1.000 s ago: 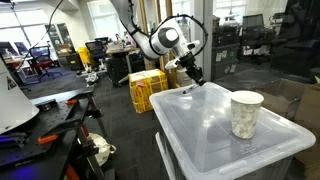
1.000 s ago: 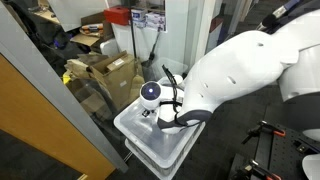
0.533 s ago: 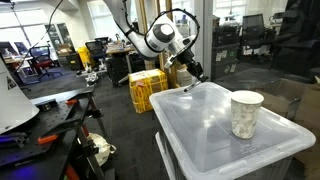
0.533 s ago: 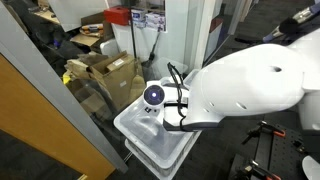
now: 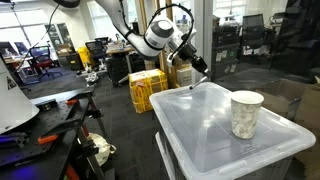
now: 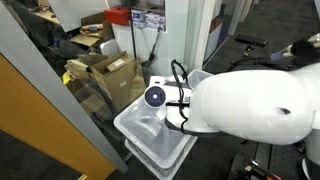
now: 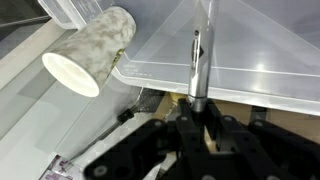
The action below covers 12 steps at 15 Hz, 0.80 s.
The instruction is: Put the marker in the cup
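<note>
My gripper is shut on the marker, a thin silver stick that points away from the jaws in the wrist view. In an exterior view the gripper hangs above the far corner of the clear plastic bin's lid. The cup, a whitish mottled tumbler, stands upright on the lid, well apart from the gripper. The wrist view shows the cup at upper left with its open rim facing the camera. In an exterior view the arm's white body hides the cup.
The clear bin stands on the floor between a glass wall and cardboard boxes. A yellow crate sits behind the bin. A desk with tools is at the side.
The gripper has risen with the marker and moved a little toward the cup's side, above the lid's far corner. The arm's white body fills more of an exterior view.
</note>
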Available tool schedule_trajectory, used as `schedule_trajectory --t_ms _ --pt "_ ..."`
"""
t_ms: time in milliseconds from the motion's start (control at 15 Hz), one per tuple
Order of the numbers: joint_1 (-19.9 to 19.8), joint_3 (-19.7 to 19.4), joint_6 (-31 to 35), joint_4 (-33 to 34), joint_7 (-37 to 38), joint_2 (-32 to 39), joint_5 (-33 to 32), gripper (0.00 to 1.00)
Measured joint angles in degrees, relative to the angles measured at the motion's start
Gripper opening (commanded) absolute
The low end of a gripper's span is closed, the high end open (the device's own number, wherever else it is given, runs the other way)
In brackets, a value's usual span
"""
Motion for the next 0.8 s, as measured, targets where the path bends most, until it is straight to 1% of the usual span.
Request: schedule_trajectory --t_ms 467,800 --pt "2.7 -5.1 0.0 0.0 5.0 5.2 2.5 0.05" --pt "5.9 -9.4 0.0 -0.1 9.2 9.8 3.9 0.05"
